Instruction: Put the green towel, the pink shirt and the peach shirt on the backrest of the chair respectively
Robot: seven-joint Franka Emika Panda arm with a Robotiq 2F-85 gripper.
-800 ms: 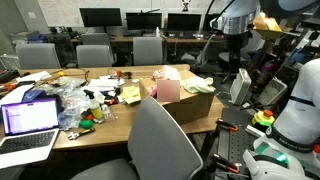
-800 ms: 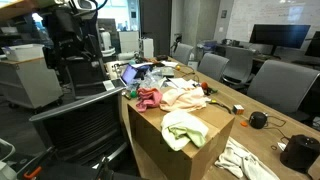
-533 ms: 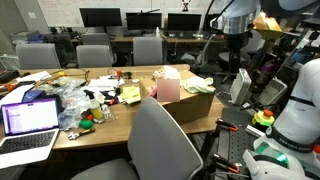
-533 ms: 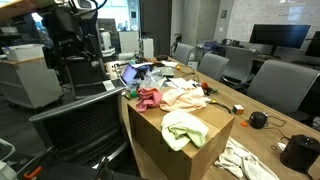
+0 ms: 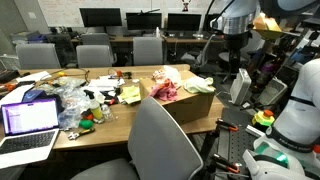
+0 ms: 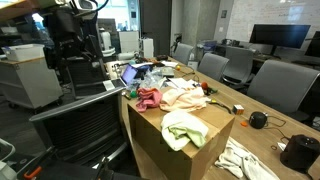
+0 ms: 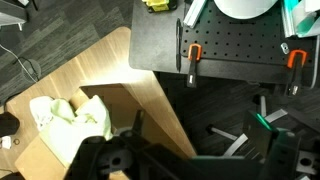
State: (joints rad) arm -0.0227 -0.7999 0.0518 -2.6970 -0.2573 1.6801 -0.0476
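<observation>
A cardboard box [image 6: 170,150] at the table's end carries the clothes. The pale green towel [image 6: 185,128] hangs over its near edge and also shows in the wrist view [image 7: 62,114]. The rose pink shirt [image 6: 148,97] lies at the box's far left corner, and is seen too in an exterior view [image 5: 166,89]. Beside it lies the peach shirt [image 6: 186,95]. The grey chair [image 6: 82,125] stands next to the box, its backrest [image 5: 160,135] bare. My gripper [image 7: 195,166] hangs open and empty, high beside the table end [image 5: 232,55], clear of the clothes.
The long wooden table [image 5: 110,110] holds a laptop [image 5: 28,122], plastic bags and small clutter. More grey chairs [image 6: 283,85] line its sides. Below the gripper are a black perforated plate with clamps [image 7: 235,45] and a chair base on the floor [image 7: 240,140]. A white cloth [image 6: 245,160] lies by the box.
In an exterior view the pink cloth on the box lies in the same place as before. The arm and gripper have not moved.
</observation>
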